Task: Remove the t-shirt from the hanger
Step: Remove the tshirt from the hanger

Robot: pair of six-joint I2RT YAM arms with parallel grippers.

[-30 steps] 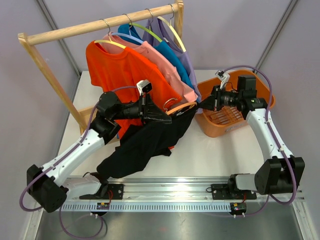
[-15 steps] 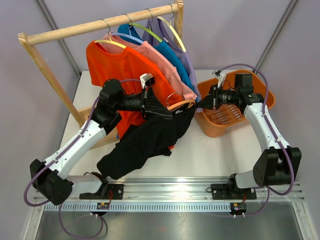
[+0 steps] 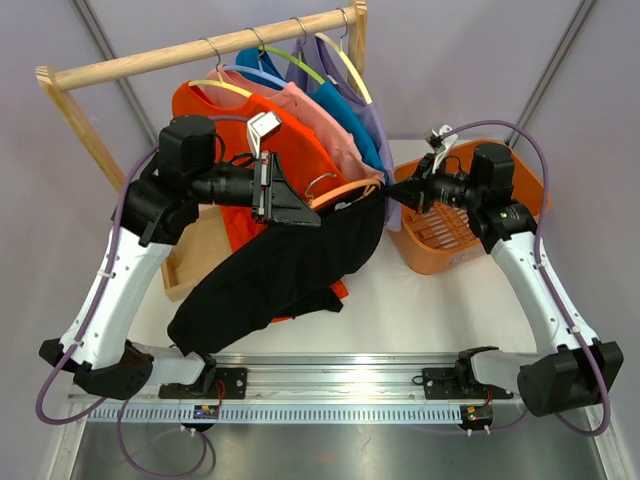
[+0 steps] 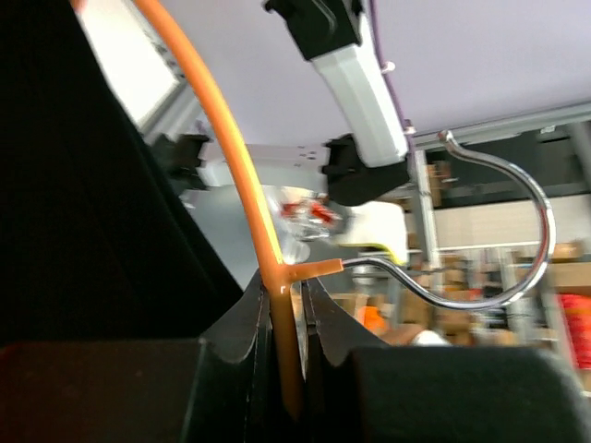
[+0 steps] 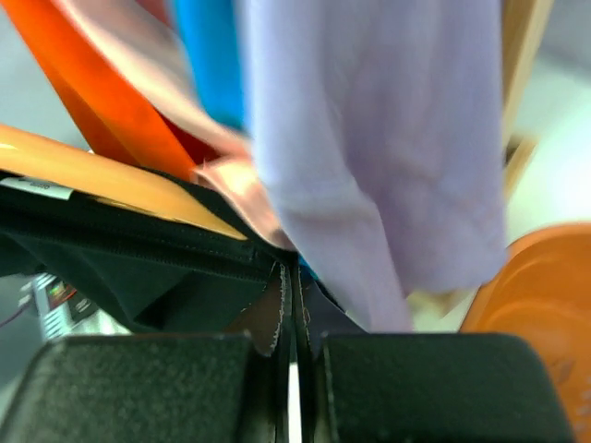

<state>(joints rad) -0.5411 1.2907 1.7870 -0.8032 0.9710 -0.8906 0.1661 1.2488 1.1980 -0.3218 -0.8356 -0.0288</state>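
A black t-shirt [image 3: 280, 275] hangs from an orange hanger [image 3: 348, 190] held in the air in front of the rack. My left gripper [image 3: 305, 212] is shut on the hanger's bar just below its metal hook [image 4: 540, 240]. In the left wrist view the orange bar [image 4: 235, 148] runs between the jaws of that gripper [image 4: 286, 305], with black cloth [image 4: 83, 231] to the left. My right gripper [image 3: 392, 195] is shut on the shirt's right shoulder edge. In the right wrist view its jaws [image 5: 294, 277] pinch the black seam [image 5: 120, 249] under the hanger's arm [image 5: 102, 171].
A wooden rack bar [image 3: 200, 52] carries orange [image 3: 230, 130], pink, blue and lavender [image 3: 365, 110] shirts on hangers right behind the held one. An orange basket [image 3: 440, 258] stands under the right arm. The rack's wooden foot [image 3: 195, 260] lies at left.
My left arm has lifted and swung back to the left, carrying the hanger and black t-shirt higher. The right gripper has followed slightly up and left, still pinching the shirt.
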